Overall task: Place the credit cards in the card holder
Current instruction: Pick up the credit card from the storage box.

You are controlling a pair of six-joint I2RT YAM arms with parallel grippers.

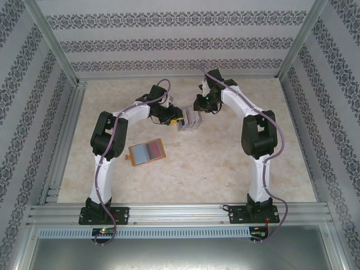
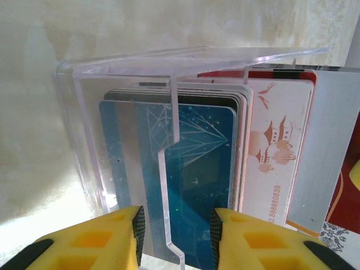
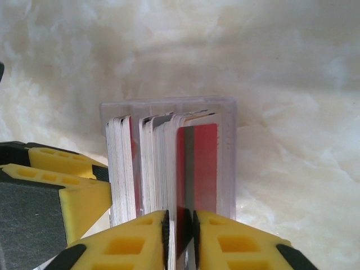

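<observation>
A clear acrylic box [image 1: 189, 122] in the middle of the table holds the credit cards upright in a row. In the right wrist view my right gripper [image 3: 180, 239] is closing on a red card with a grey stripe [image 3: 206, 163] at the end of the row, beside the box wall [image 3: 227, 157]. My left gripper [image 2: 177, 239] is open, its yellow fingers [image 2: 112, 239] either side of a clear divider and a blue card [image 2: 197, 169]. The card holder [image 1: 146, 152] lies open and flat on the table, in front of the left arm.
A white card with an orange pagoda print [image 2: 275, 152] stands behind the blue one. The left gripper's yellow finger [image 3: 62, 191] sits close to the stack of white-edged cards [image 3: 125, 169]. Patterned walls and metal rails [image 1: 67, 135] enclose the marble-look table.
</observation>
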